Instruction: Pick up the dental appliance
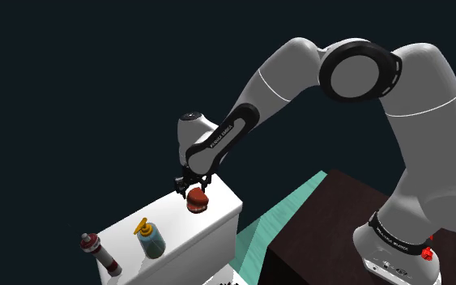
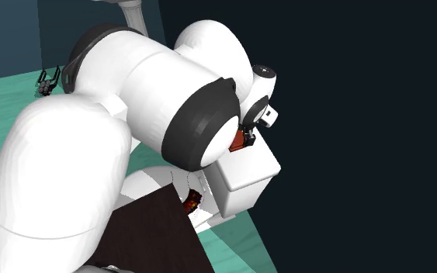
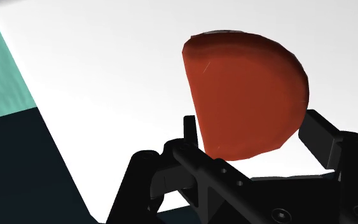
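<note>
The red dental appliance (image 3: pixel 247 95) lies at the open fingers of the gripper (image 1: pixel 190 189), straight beneath it, on the white cistern lid (image 1: pixel 169 220)

My gripper (image 1: pixel 191 190) is open just over the dental appliance (image 1: pixel 197 202) at the tank's (image 1: pixel 220 217) end nearest my stand (image 1: pixel 323 231). The pump bottle (image 1: pixel 151 241) stands mid-top, and the striped can (image 1: pixel 98 253) at the opposite end.
</note>
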{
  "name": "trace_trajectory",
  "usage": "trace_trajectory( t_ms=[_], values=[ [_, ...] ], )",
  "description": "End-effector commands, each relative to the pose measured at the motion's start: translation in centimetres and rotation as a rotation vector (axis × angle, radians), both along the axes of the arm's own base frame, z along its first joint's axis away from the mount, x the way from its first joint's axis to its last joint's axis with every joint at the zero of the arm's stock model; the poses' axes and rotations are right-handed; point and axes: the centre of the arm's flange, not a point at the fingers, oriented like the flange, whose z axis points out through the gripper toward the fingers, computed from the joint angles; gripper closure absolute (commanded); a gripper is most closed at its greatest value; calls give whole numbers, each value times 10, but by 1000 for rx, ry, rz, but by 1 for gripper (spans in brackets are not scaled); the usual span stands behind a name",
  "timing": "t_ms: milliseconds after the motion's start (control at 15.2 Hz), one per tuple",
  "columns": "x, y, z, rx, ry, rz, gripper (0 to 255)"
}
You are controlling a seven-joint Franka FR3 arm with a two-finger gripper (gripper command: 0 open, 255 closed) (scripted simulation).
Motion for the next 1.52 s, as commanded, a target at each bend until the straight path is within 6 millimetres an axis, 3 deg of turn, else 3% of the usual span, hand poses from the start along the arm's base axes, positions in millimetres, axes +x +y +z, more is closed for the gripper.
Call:
trace_trajectory(
  t_ms=[0, 330, 1320, 1452],
  values=[
    [-1, 0, -1, -1, 2, 0, 255],
    [-1, 0, -1, -1, 2, 0, 255],
    [-1, 0, 78, -1, 2, 0, 255],
    [-1, 0, 79, -1, 2, 0, 255]
  ],
)
